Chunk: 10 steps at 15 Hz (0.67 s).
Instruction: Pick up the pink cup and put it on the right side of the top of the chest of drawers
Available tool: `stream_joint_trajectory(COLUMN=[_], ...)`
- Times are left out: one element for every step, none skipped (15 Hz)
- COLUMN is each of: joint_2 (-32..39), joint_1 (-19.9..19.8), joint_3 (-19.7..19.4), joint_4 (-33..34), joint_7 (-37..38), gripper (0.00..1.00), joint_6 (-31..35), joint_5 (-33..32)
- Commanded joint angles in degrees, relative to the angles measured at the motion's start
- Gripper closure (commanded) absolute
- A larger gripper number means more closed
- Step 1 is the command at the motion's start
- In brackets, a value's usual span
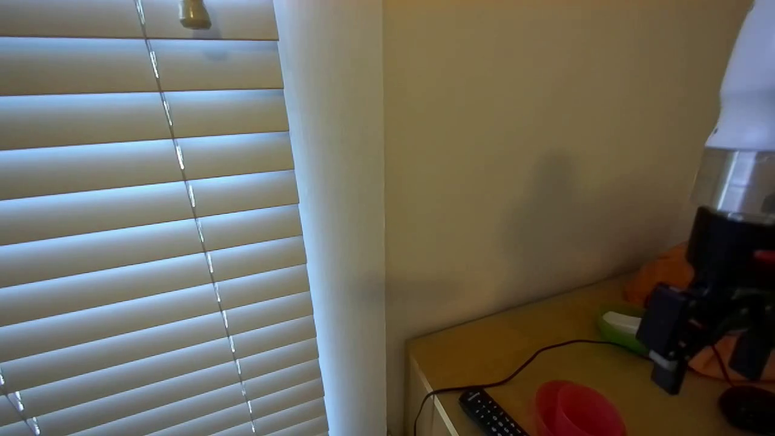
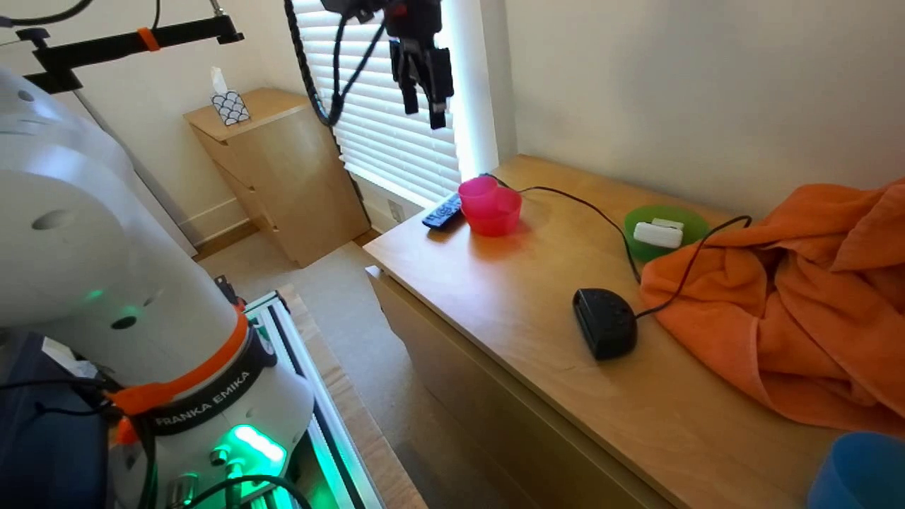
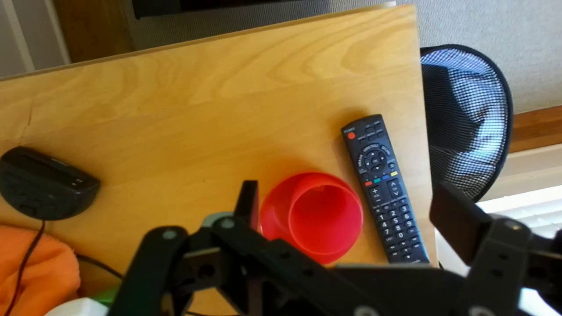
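Positions of the gripper (image 2: 424, 113), the pink cup (image 3: 327, 219) and the table (image 2: 509, 283)

The gripper points downward in both exterior views, higher than the table, with its two fingers (image 3: 246, 202) standing apart. In the wrist view, the pink cup shows between the fingers. It sits nested in a wider pink bowl (image 3: 274, 215) near the table end that faces the window blind (image 1: 139, 242); whether the cup leans cannot be told. A black remote control (image 3: 382, 188) lies just beside the pink bowl.

Farther along, a green bowl (image 2: 696, 227) holds a white block-shaped object (image 2: 659, 233). A crumpled orange towel (image 2: 799, 304) lies just beside the green bowl, with a black corded device (image 2: 606, 325) near it.

Only the wrist view shows the mesh wastebasket (image 3: 445, 149) beside the table end; its contents cannot be made out. Only in an exterior view appear the blue cup (image 2: 859, 477), cut off by the frame, and the tissue box (image 2: 231, 107), a tissue (image 2: 218, 80) standing from its top, on a wooden cabinet (image 2: 304, 177).

The arm base (image 2: 212, 396) stands at the left of an exterior view, with a green light (image 2: 258, 444) lit. In an exterior view, a white arm link (image 1: 748, 85) stands above the gripper at the right edge.
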Motion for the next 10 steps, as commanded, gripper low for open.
stream_joint_trajectory(joint_2=[12.5,15.5,18.3,21.3,23.1,24.5,25.7,26.8,27.9,28.7], joint_1=[-0.6,-0.6,-0.7,-0.7,-0.6,-0.6,-0.3,-0.1,0.3,0.5], joint_3=[-0.3,-0.5,-0.9,-1.5,-2.3,-3.3,-4.1,-4.9,-5.5,-6.1], joint_4=[1.5,2.3,3.2,4.8,5.6,6.6,7.4,8.2,9.1,9.7], joint_7=[4.8,6.3,8.2,9.6,11.1,10.8,11.3,11.5,12.0,12.4], gripper=[0.0,0.0,0.0,0.0,0.0,0.0,0.0,0.0,0.0,0.0], joint_6=[7.7,9.5,10.9,11.5,11.9,10.8,10.6,10.6,10.9,11.2], joint_5=[-1.4,-2.1,-3.4,-4.8,-6.1,-6.6,-7.6,-8.5,-9.4,-9.6])
